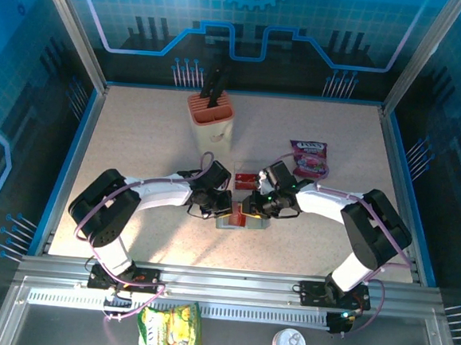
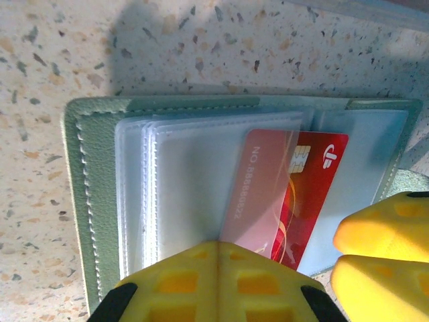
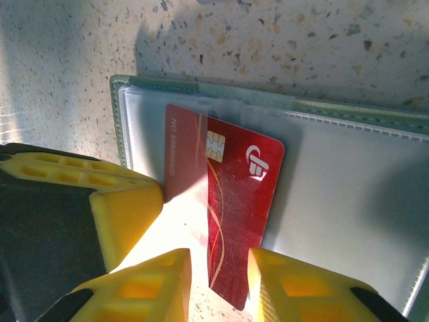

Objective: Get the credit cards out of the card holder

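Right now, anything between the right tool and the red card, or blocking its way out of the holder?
Nothing visible. The right tool flanks the red card at its free end. The left tool, shut, sits on the holder beside it, clear of its exit. A clear sleeve covers one side.

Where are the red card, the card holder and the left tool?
red card (image 3: 238, 215): right wrist view, bare red face below its chip.
card holder (image 2: 86, 201): left wrist view, green stitched left border.
left tool (image 2: 218, 272): left wrist view, seam between its shut yellow fingers.
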Motion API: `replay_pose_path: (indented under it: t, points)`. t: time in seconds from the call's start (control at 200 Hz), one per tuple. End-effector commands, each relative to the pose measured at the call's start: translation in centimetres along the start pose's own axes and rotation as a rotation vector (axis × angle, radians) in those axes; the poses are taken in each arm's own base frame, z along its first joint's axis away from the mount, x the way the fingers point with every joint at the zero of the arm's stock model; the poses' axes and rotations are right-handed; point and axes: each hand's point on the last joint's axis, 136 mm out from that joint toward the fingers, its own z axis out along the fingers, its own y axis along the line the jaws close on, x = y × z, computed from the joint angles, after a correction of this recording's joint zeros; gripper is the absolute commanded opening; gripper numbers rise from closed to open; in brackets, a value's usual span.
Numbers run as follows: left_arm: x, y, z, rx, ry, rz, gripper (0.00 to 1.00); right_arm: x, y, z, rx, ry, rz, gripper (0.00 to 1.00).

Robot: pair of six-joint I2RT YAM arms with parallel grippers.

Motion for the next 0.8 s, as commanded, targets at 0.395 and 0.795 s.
replay_pose_path:
  t: [0.395, 0.795]
  points:
    - [0.7, 1.5, 0.3, -0.054, 0.018, -0.013, 0.0, 0.4, -0.7, 1.4, -0.045, 0.035, 0.047, 0.28]
    - [0.7, 1.4, 0.2, -0.056, 0.018, -0.012, 0.0, -0.2, 0.1, 1.0, -0.105, 0.008, 0.051, 0.21]
